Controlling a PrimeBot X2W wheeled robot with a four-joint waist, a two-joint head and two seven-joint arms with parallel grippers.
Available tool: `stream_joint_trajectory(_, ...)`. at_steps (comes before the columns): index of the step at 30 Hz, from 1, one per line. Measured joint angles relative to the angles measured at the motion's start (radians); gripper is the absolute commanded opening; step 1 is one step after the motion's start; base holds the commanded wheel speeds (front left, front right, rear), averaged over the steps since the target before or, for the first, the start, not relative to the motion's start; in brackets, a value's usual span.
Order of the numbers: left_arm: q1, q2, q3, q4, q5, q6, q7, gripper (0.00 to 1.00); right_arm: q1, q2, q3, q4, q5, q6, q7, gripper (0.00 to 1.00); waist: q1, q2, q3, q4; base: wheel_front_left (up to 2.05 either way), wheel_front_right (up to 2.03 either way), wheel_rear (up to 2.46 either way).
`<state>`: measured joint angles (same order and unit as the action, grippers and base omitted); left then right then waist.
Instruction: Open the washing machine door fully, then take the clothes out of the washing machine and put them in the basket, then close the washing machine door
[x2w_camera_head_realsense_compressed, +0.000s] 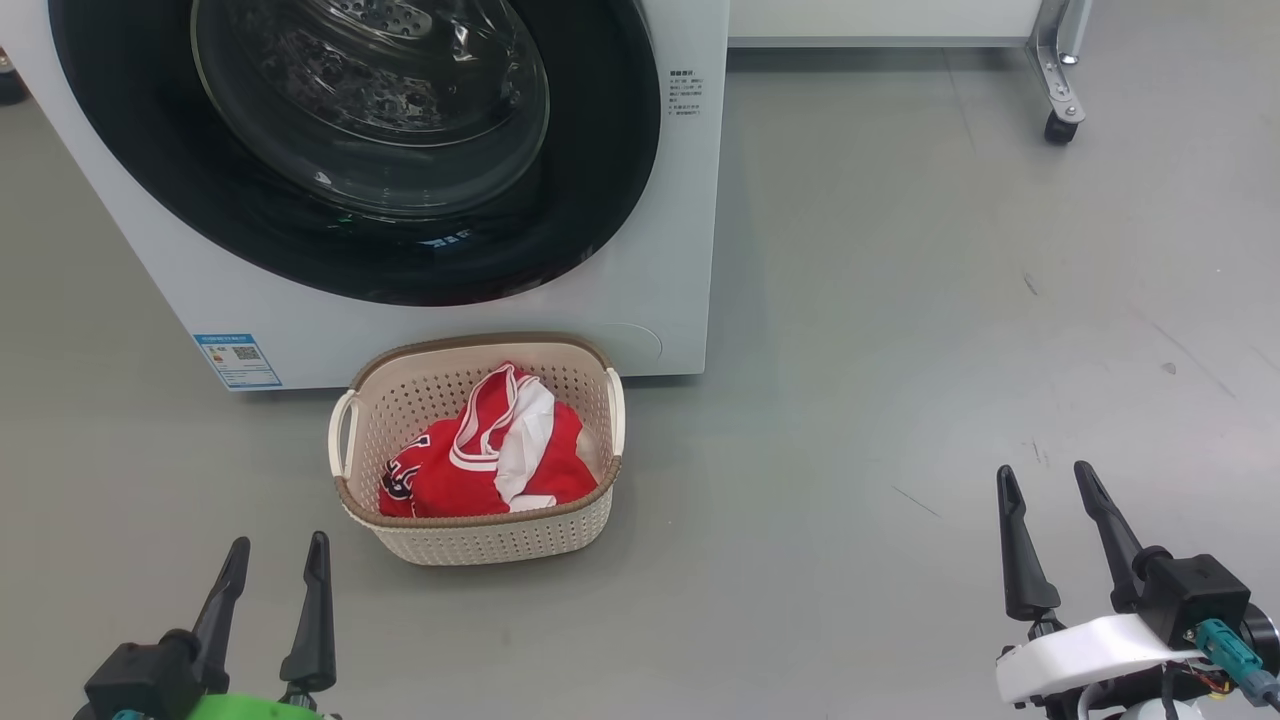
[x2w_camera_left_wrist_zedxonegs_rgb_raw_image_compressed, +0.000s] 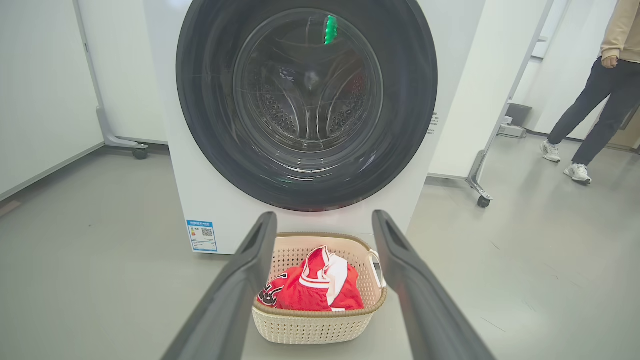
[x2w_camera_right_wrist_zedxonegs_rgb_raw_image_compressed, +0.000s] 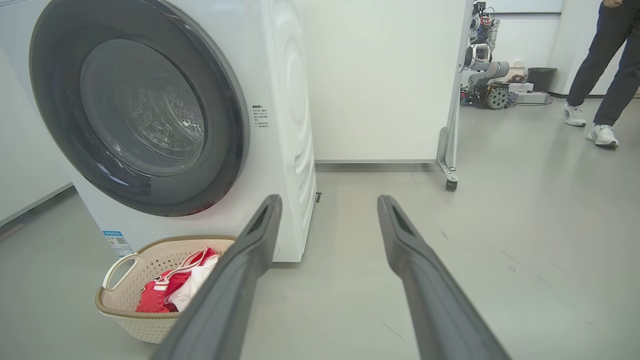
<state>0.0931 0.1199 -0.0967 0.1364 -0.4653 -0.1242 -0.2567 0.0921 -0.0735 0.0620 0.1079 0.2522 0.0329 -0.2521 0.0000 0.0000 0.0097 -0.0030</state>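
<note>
Reading the frames, all three steps are judged done. The washing machine door (x2w_camera_head_realsense_compressed: 370, 130) is seen lying flush against the front of the washing machine (x2w_camera_head_realsense_compressed: 685, 260); whether the latch is caught cannot be told. The clothes (x2w_camera_head_realsense_compressed: 480, 460) are bunched inside the basket (x2w_camera_head_realsense_compressed: 480, 343), which is set on the floor (x2w_camera_head_realsense_compressed: 900, 350) at 6 o'clock of the door, just in front of the machine's base. Through the glass the steel drum (x2w_camera_left_wrist_zedxonegs_rgb_raw_image_compressed: 307, 100) is seen. No fabric is made out in it, though part of the glass is covered by reflections.

The left gripper (x2w_camera_head_realsense_compressed: 279, 545) is held wide and empty at 7 o'clock of the basket, near it but apart. The right gripper (x2w_camera_head_realsense_compressed: 1043, 472) is likewise spread wide with nothing between its fingers, well apart at 4 o'clock of the basket, over bare floor. Nothing is touched by either.

Little is judged left: at most a check that the door is latched. A person (x2w_camera_left_wrist_zedxonegs_rgb_raw_image_compressed: 595, 105) is seen at 2 o'clock in the left wrist view, well clear of the machine.
</note>
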Motion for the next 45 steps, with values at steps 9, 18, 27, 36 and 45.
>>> stream_joint_trajectory(9,0.0,0.001,-0.007,0.001,-0.007,0.0,0.0,0.0,0.0,0.003,-0.002,0.003,-0.001,0.001,0.0,0.0,0.0,0.0,-0.001,-0.002,0.0,0.0,0.0)
stream_joint_trajectory(18,0.011,-0.033,-0.022,0.063,-0.022,0.0,0.003,0.0,0.034,0.027,0.004,0.068,0.017,0.0,0.002,0.0,0.0,0.0,-0.002,-0.002,0.0,0.0,0.0)
stream_joint_trajectory(27,0.011,-0.034,-0.013,0.062,-0.143,0.0,0.028,0.0,0.03,0.028,-0.012,0.074,0.139,0.008,0.033,0.0,0.0,0.0,-0.002,-0.002,0.0,0.0,0.0)
stream_joint_trajectory(36,0.009,-0.038,0.002,0.063,-0.257,0.0,0.062,0.0,0.016,0.029,-0.029,0.083,0.292,0.012,0.071,0.0,0.0,0.0,-0.002,-0.001,0.0,0.0,0.0)
stream_joint_trajectory(45,0.006,-0.04,0.019,0.067,-0.358,0.0,0.095,0.0,-0.004,0.03,-0.048,0.092,0.409,0.022,0.105,0.0,0.0,0.0,-0.003,-0.001,0.0,0.0,0.0)
